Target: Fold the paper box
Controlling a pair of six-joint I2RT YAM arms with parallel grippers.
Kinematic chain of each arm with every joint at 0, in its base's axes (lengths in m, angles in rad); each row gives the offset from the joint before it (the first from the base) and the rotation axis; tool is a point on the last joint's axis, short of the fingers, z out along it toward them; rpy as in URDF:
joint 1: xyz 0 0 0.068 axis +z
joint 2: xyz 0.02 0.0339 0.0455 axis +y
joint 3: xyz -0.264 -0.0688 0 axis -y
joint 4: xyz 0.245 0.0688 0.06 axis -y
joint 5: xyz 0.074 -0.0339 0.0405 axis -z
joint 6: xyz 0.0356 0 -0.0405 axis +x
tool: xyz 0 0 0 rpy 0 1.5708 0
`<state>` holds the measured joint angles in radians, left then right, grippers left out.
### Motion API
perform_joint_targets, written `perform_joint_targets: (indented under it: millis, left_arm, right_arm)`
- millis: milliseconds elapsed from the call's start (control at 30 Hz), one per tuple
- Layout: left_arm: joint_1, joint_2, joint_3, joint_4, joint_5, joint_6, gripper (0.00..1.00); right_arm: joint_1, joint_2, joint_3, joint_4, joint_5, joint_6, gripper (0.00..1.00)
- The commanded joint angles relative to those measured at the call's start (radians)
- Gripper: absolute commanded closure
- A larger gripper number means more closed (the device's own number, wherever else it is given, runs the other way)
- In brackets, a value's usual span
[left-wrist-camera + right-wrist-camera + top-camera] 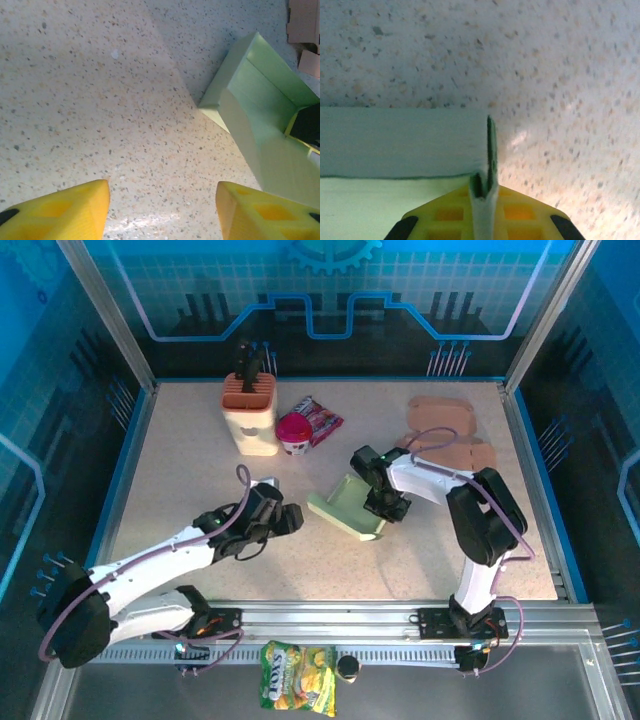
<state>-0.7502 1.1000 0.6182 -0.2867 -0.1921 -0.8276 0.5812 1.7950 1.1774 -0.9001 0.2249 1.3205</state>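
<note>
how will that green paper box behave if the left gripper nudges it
Probably light and floppy: the green paper box has thin walls, and the one pinched by the right gripper looks sheet-thin. A nudge would likely bend a wall or slide it on the smooth table.

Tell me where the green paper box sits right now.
In the top view the green paper box lies near mid-table; the right tool pinches a wall at its right end, and the left tool sits apart on its left.
</note>
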Motion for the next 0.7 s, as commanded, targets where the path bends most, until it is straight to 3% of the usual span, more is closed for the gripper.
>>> perform_joint_targets:
  millis: [0,133,333,500,667]
  left_arm:
    - [-0.04,0.036,-0.048,0.069,0.024,-0.059,0.46]
    - [-0.091,0.128,-0.047,0.173,0.035,-0.083,0.48]
    - [-0.124,0.246,-0.032,0.322,0.04,-0.102,0.48]
    - [-0.136,0.318,-0.027,0.403,0.019,-0.111,0.48]
    - [-0.139,0.325,-0.026,0.426,-0.002,-0.114,0.48]
  right_arm:
    - [-0.013,-0.035,-0.028,-0.035,-0.109,0.213,1.0]
    - [-0.027,-0.019,-0.083,0.056,-0.246,0.304,1.0]
    - [-0.01,-0.044,-0.155,0.167,-0.339,0.411,0.97]
    - [0.009,-0.135,-0.286,0.352,-0.385,0.479,0.62]
    - [0.012,-0.274,-0.352,0.339,-0.332,0.447,0.31]
